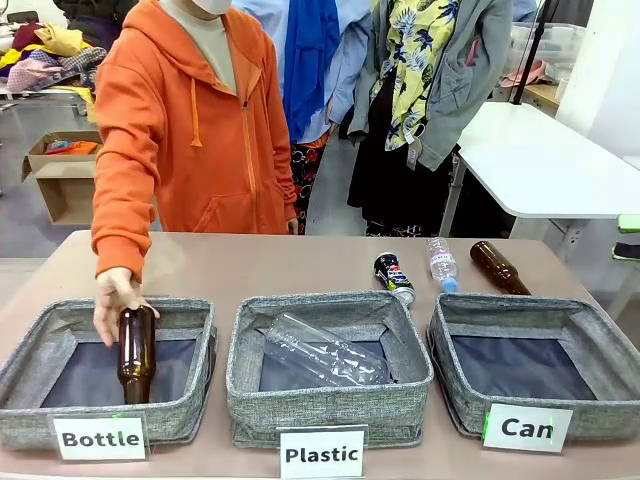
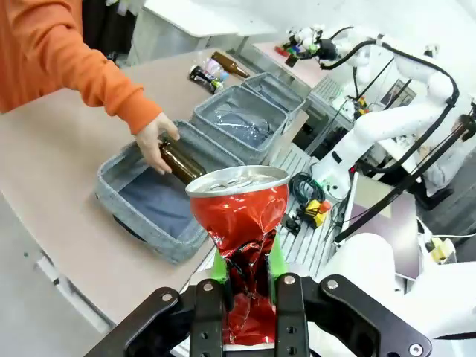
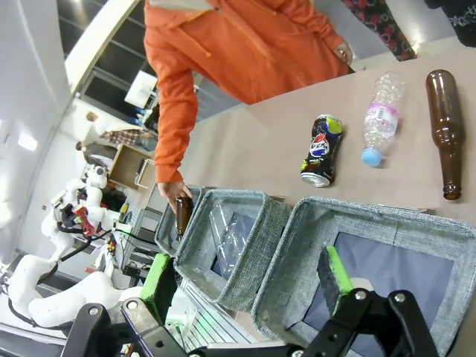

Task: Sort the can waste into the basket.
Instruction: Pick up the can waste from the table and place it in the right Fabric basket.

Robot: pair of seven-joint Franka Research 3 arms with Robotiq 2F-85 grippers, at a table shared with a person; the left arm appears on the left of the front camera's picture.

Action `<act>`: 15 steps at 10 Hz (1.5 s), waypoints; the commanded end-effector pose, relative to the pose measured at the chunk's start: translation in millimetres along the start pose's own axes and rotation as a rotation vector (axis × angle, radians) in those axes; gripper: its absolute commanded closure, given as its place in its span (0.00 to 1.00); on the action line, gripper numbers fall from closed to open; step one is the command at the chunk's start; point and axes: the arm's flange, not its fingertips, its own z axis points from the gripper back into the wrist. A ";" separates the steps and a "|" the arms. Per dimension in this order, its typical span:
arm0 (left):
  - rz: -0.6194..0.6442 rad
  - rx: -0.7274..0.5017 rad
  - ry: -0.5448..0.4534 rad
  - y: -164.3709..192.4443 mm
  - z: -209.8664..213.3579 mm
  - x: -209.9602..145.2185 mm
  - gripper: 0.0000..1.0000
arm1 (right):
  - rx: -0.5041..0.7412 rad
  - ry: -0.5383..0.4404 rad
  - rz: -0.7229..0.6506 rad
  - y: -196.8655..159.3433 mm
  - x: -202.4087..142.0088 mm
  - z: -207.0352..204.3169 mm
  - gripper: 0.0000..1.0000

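From where I stand, the left end effector (image 2: 248, 264) is clamped narrow on the crushed red can (image 2: 239, 212), holding it upright in the air. The dark can (image 1: 393, 277) lies on its side on the desk (image 1: 250, 265), at about eleven o'clock from the Can basket (image 1: 610, 420), near a small plastic bottle (image 1: 441, 264) and a brown bottle (image 1: 498, 267). The right end effector (image 3: 245, 274) stands wide with nothing between its pads, and that basket lies just beyond its fingers. Over at nine o'clock, a person's hand (image 1: 115, 300) grips a second brown bottle (image 1: 137, 350) neck down in the Bottle basket (image 1: 25, 425).
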 end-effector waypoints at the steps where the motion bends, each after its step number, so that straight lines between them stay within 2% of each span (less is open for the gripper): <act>1: -0.014 -0.035 -0.012 6.6 0.8 2.3 0.77 | 0.016 -0.023 0.027 -1.4 3.2 -1.3 0.00; 4: -0.004 -0.031 0.030 -11.2 -25.9 22.5 0.77 | 0.016 -0.023 0.027 -1.4 3.2 -1.3 0.00; 5: 0.004 -0.012 0.061 -25.5 -46.5 38.0 0.77 | 0.016 -0.023 0.027 -1.4 3.2 -1.3 0.00; 7: -0.059 -0.002 0.177 -56.4 -120.3 96.7 0.77 | 0.000 0.001 0.000 0.1 0.0 -0.2 0.00; 8: -0.111 -0.013 0.250 -68.4 -169.7 132.4 0.77 | -0.012 -0.005 0.037 25.0 1.9 28.3 0.00; 10: -0.227 -0.057 0.374 -94.1 -287.8 191.8 0.77 | -0.023 0.090 -0.023 48.7 -19.3 61.9 0.00; 11: -0.280 -0.110 0.428 -105.4 -344.7 213.0 0.77 | -0.050 0.073 -0.064 49.0 -28.1 80.1 0.00; 13: -0.345 -0.259 0.526 -131.8 -458.9 238.8 0.77 | -0.135 -0.027 -0.105 36.7 -44.2 126.4 0.00; 14: -0.374 -0.332 0.552 -150.8 -528.9 246.3 0.77 | -0.153 -0.085 -0.117 24.9 -50.2 151.8 0.00; 15: -0.398 -0.350 0.569 -167.4 -589.6 247.8 0.77 | -0.161 -0.109 -0.124 15.5 -59.4 173.3 0.00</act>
